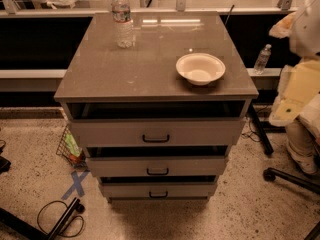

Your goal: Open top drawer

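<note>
The top drawer (156, 132) is the widest light-grey front of three, directly under the grey cabinet top (130, 69). Its small black loop handle (156, 138) sits at centre. A dark gap shows above the front, so the drawer stands pulled out a little. Two shorter drawers (157, 167) (158, 190) lie below it, each with a like handle. My open right gripper is in view, white and yellow, at the right edge, apart from the cabinet.
A clear water bottle (122, 19) stands at the back left of the cabinet top and a white bowl (200, 69) at the right. A wire basket (70, 149) and cables (60, 219) lie on the floor at left. Chair legs (290, 176) are at right.
</note>
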`<state>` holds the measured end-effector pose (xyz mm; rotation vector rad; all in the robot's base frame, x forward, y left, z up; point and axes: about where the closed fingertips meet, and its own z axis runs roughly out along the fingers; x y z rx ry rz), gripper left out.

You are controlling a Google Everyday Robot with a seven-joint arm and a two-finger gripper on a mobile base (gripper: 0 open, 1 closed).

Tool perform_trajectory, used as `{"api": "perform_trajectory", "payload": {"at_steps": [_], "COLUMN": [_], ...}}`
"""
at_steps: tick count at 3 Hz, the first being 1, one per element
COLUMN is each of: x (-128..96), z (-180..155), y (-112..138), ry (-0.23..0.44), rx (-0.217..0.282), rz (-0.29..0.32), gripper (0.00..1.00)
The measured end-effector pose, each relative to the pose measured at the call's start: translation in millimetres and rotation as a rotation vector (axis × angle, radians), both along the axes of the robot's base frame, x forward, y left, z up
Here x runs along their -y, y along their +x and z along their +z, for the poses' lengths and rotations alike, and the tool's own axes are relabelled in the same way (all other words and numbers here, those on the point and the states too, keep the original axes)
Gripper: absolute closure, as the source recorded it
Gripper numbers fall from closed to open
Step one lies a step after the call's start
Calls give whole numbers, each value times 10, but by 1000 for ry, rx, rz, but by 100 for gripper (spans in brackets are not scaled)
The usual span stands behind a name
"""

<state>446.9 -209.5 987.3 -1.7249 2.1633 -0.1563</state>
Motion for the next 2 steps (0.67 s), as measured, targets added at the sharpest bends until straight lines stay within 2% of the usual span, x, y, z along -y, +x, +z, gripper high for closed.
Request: {"api": "perform_trajectory", "payload": {"at_steps": [1, 2], "x": [12, 126], "z": [-274, -759], "y": [63, 77], "ry": [46, 194], "rx": [44, 146], "rz": [49, 96], "gripper": [0, 0]}}
